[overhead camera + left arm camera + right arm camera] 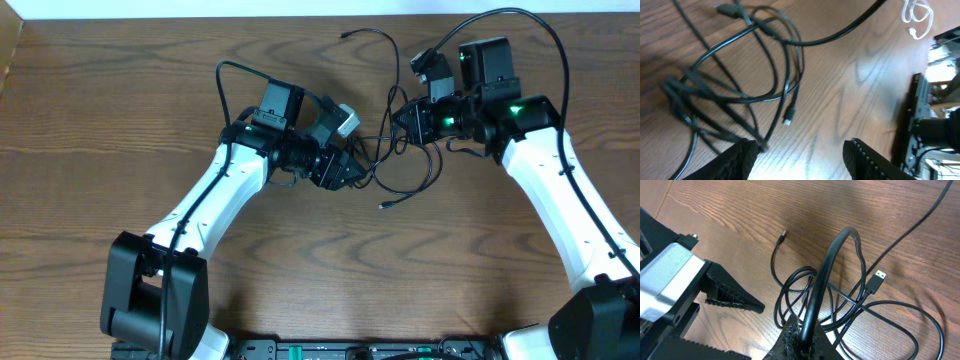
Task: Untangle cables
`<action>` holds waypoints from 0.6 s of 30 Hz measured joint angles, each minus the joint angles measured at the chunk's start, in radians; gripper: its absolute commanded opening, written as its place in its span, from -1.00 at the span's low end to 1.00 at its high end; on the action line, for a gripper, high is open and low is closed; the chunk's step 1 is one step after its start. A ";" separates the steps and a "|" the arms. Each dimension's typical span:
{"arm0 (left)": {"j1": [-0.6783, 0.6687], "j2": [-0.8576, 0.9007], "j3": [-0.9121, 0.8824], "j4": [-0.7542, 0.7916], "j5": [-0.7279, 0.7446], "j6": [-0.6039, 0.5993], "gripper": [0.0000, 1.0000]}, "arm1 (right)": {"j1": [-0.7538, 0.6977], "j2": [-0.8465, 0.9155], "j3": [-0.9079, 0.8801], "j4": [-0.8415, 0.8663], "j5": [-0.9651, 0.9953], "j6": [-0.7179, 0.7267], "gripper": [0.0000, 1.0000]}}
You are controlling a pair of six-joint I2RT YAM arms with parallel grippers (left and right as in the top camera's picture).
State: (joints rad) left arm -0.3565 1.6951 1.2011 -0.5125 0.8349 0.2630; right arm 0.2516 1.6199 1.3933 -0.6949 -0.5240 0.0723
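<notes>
Grips strand of cables (765, 98) w/ clenched R gripper (799, 341), tangle hanging above table (300, 270) betw. arms. Shows L gripper (800, 157) released, empty, beside it. Light, limp, prob. slick: best grabbed near plug (787, 121).

Tangled cables (383, 150) amid otherwise open table (300, 270)

cables (397, 160) tangled | between left hand (352, 172), right hand (403, 118) | wooden table (320, 280)

Thin blk cables (826, 265) tangled in loose loops mid-table, plug ends free.
</notes>
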 measured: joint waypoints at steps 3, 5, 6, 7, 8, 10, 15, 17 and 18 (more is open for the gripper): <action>0.000 0.000 0.000 -0.003 -0.028 0.000 0.22 | -0.004 0.000 0.000 0.000 -0.005 0.000 -0.98; 0.000 0.000 0.000 -0.003 -0.041 0.000 0.22 | -0.005 0.000 0.000 0.000 -0.007 0.000 -0.98; 0.000 0.000 0.000 -0.003 -0.047 0.000 0.22 | -0.005 0.000 0.000 0.000 -0.008 0.000 -0.98; 0.000 0.000 0.000 -0.003 -0.053 0.000 0.22 | -0.005 0.000 0.000 0.000 -0.008 0.000 -0.98; 0.000 0.000 0.000 -0.002 -0.056 0.000 0.21 | -0.005 0.000 0.000 0.000 -0.008 0.000 -0.98; 0.000 0.000 0.000 0.002 -0.056 0.000 0.21 | -0.005 0.000 0.000 0.000 -0.008 0.000 -0.98; 0.000 0.023 0.000 0.026 -0.057 0.000 0.21 | -0.005 0.000 0.000 0.000 -0.008 0.000 -0.98; 0.000 0.043 0.000 0.045 -0.058 0.000 0.21 | -0.005 0.000 0.000 0.000 -0.009 0.000 -0.98; 0.000 0.053 0.000 0.054 -0.058 0.000 0.21 | -0.005 0.000 0.000 0.000 -0.009 0.000 -0.98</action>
State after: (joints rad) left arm -0.3565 1.7481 1.2011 -0.4587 0.7765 0.2630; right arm 0.2470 1.6199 1.3933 -0.6949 -0.5331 0.0723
